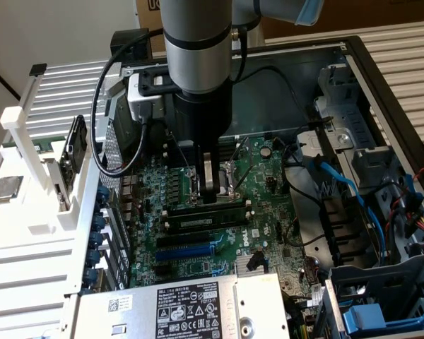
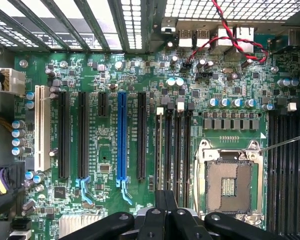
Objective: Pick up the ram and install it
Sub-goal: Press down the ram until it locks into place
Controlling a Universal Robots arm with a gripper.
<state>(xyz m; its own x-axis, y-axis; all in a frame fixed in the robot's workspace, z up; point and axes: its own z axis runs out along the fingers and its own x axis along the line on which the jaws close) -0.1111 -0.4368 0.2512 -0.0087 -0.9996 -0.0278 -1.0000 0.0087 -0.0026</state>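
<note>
Ram [image 1: 198,207], can you spot it from where you're standing?
— Yes, it's lying level in one of the long black slots on the motherboard [image 1: 184,272], just beside the processor socket [image 2: 229,185], inside the open computer case [image 1: 381,78].
And the hand [image 1: 213,185]?
— Straight down over the board, right at the middle of the stick. Its fingers [image 2: 165,200] are pressed together with no gap showing, and the tips sit at the stick's upper edge.
Is it gripping the stick or only touching it?
— Can't tell from here; the tips and the edge meet, that's all I can make out.
What's around it?
— More black slots on the side away from the socket, then the bright blue slot [image 2: 121,135] further along the board. Blue cables [image 1: 339,183] run through the drive bay on the exterior view's right, and the labelled power supply [image 1: 187,311] sits at the near edge
</note>
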